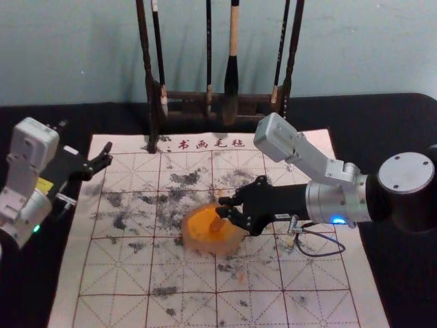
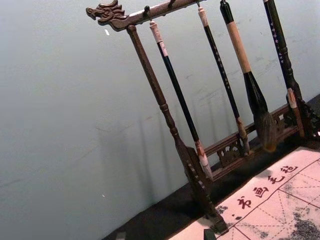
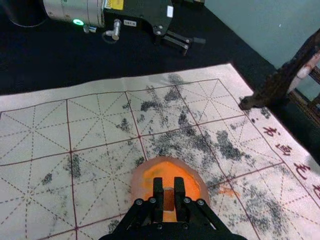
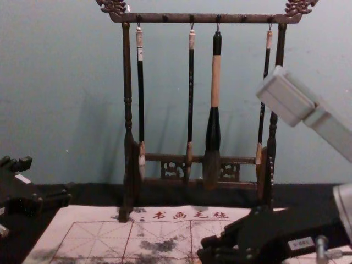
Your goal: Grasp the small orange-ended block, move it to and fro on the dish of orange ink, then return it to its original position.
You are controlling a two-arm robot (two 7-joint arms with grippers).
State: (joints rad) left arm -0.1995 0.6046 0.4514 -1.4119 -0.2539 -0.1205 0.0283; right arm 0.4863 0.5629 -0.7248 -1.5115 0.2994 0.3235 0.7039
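My right gripper (image 1: 223, 207) is over the orange ink dish (image 1: 193, 239), reaching in from the right. In the right wrist view, the right gripper (image 3: 168, 186) is shut on the small block (image 3: 168, 201), which shows brown-orange between its fingers. Behind it lies the dish (image 3: 139, 184), with orange ink (image 3: 182, 175) inside. Whether the block's end touches the ink cannot be told. My left gripper (image 1: 86, 141) stands parked at the left edge of the mat, its fingers apart; the left wrist view catches the tips of the left gripper (image 2: 165, 235).
A gridded, ink-stained felt mat (image 1: 109, 273) lies under the dish. At its back stands a dark wooden rack (image 4: 127, 110), hung with several brushes, among them a thick one (image 4: 215, 82). A pale wall rises behind the rack.
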